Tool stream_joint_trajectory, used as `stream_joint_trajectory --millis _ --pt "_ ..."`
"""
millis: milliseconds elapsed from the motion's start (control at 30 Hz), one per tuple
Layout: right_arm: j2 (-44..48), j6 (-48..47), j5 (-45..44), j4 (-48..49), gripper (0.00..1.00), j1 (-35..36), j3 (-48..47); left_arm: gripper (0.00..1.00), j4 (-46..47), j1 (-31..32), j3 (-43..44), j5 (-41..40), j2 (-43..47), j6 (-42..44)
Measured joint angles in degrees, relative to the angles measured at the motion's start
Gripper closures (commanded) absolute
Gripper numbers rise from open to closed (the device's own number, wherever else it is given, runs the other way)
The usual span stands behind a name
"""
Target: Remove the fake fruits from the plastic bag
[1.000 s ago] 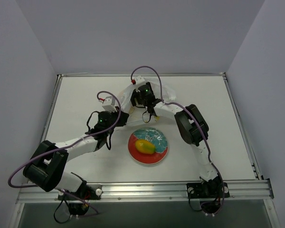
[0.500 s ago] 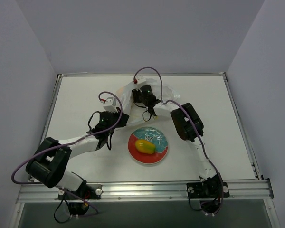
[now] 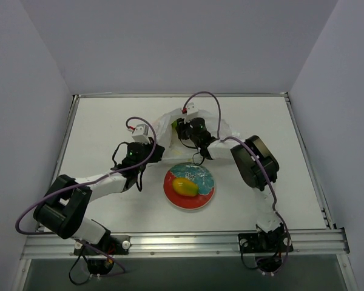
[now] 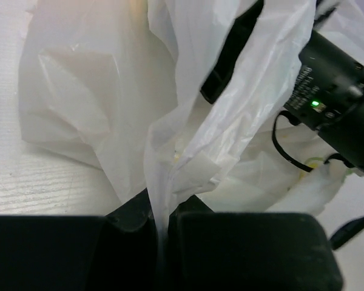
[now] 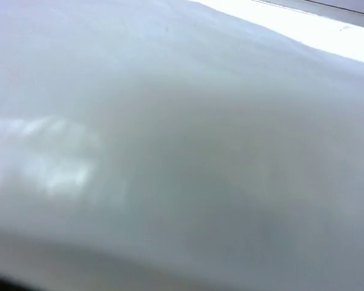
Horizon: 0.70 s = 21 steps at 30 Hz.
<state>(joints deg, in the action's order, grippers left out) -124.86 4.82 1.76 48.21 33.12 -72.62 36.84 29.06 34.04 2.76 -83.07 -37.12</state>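
Observation:
The plastic bag (image 3: 164, 120) lies crumpled at the back middle of the table. My left gripper (image 3: 148, 144) is shut on a pinched fold of the plastic bag (image 4: 97, 91); its jaws (image 4: 161, 213) hold the film upright. My right gripper (image 3: 183, 128) reaches into the bag's mouth, and its fingers are hidden by plastic. The right wrist view shows only blurred white bag film (image 5: 182, 145). The yellow-orange mango-like fruit (image 3: 185, 187) lies on the red-and-teal floral plate (image 3: 201, 199). A small greenish patch (image 3: 173, 125) shows by the right wrist. The orange peach is hidden.
The plate sits in front of the bag, near the table's middle. The right arm's black wrist with a green light (image 4: 337, 103) crosses the right side of the left wrist view, with cables (image 4: 288, 159) over the bag. The right elbow (image 3: 255, 160) stands right of the plate.
My right wrist has shifted right and turned inside the bag, and its elbow swung right. The bag now spreads further right. My left gripper keeps its hold.

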Motion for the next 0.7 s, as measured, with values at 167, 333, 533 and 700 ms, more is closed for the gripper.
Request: stream_joint_trajectory --millis 167,333,533,700 --pt "9.6 1.6 -3.8 -0.1 0.79 2.1 7.9 0.98 0.5 0.0 0.0 0.0 0.1 -0.7" --pt "15.7 3.5 -8.7 -2.7 0.82 6.8 11.5 0.98 1.5 0.0 -1.0 0.0 0.8 -1.4" --pt "22.4 5.8 -12.3 -8.0 0.84 11.3 16.3 0.98 1.7 0.0 -2.2 -0.8 1.6 -1.9" --pt "28.0 8.1 -15.1 -10.9 0.83 12.3 19.5 0.98 1.7 0.0 -2.2 -1.2 1.7 -1.9"
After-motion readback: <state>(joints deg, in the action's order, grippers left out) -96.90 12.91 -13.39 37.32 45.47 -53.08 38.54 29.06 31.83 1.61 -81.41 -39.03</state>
